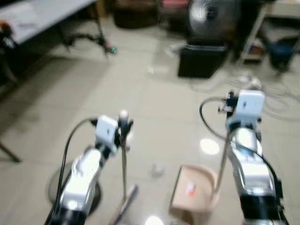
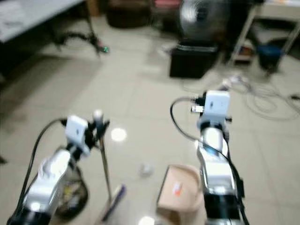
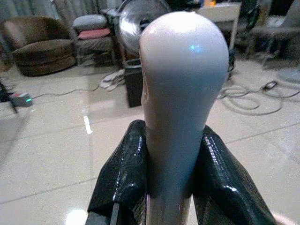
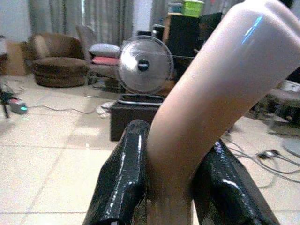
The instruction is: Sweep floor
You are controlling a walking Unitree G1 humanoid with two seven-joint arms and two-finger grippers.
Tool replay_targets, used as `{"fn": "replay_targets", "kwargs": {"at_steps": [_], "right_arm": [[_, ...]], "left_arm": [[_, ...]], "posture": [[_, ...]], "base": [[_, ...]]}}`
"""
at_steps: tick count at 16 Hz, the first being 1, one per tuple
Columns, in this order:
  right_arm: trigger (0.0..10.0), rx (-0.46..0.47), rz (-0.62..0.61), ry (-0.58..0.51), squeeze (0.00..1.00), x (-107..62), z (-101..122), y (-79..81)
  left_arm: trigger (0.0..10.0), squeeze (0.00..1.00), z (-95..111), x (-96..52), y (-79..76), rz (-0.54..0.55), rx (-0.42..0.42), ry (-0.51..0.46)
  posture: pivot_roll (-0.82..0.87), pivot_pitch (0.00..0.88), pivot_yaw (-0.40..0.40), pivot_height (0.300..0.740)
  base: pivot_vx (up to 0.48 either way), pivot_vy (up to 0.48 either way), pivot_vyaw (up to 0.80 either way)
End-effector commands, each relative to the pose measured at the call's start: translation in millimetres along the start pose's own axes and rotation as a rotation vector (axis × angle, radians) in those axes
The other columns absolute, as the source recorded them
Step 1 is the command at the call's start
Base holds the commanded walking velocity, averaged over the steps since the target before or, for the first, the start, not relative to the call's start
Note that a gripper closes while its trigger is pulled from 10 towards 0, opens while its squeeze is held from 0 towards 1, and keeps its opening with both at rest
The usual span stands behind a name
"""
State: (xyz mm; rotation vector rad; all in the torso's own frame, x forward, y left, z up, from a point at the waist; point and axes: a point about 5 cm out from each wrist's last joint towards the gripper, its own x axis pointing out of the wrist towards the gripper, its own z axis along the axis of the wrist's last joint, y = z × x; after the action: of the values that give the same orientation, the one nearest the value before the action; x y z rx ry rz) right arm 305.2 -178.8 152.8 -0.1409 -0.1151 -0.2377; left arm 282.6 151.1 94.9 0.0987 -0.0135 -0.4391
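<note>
A: Left gripper (image 3: 171, 187) first. State?

B: Clamped. Both black fingers (image 3: 124, 178) press the sides of the broom handle (image 3: 183, 93), just under its rounded white knob. The thin shaft drops straight down from the claw to the broom head (image 1: 126, 199), which lies on the floor below it.

A: Right gripper (image 4: 173, 183)?

B: Also clamped, on the beige dustpan handle (image 4: 215, 93). The handle curves up and away above the fingers. From the claw it runs down to the dustpan (image 1: 194, 190), sitting on the tile floor (image 1: 154, 93) just inward of the right arm, with a small red-orange mark inside the pan.

A: Anything between the two tools?

B: A small pale crumpled scrap (image 1: 157, 169), on the floor between broom shaft and dustpan, touching neither. Blurry, can't say what it is.

A: Under the left arm?

B: A round dark bin (image 2: 70, 197) beside it, some stuff inside, unclear.

A: Farther out?

B: Ahead of the grippers, well apart: a black box (image 1: 201, 58) with a round metal fan (image 4: 143, 65) on top. Loose cables (image 1: 276, 101) lie on the floor beyond the right gripper. A brown armchair (image 3: 40, 51) stands at the far wall, and a table edge (image 1: 42, 16) runs far off beyond the left gripper.
</note>
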Motion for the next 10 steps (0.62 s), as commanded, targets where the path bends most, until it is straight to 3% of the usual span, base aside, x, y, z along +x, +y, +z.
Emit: {"fn": "replay_targets", "kwargs": {"at_steps": [1,3,10], "right_arm": [[10.0,-0.016,-0.003,-0.019,0.0,0.2,5.7,-0.2],[10.0,-0.049,0.008,-0.033,0.0,-0.3,4.7,2.0],[10.0,-0.036,0.03,-0.053,0.0,2.5,5.6,2.8]], "left_arm": [[10.0,0.0,6.2,2.6,5.6,0.032,0.02,-0.031],[10.0,0.0,10.5,7.8,15.6,0.131,0.037,-0.045],[10.0,0.0,13.5,18.3,20.3,0.203,0.044,-0.053]], "posture": [[-0.11,0.024,0.028,0.74],[-0.1,0.027,0.027,0.74],[-0.1,0.021,0.035,0.74]], "base": [[0.3,0.0,-0.8],[0.368,0.0,0.0],[0.378,0.0,0.0]]}}
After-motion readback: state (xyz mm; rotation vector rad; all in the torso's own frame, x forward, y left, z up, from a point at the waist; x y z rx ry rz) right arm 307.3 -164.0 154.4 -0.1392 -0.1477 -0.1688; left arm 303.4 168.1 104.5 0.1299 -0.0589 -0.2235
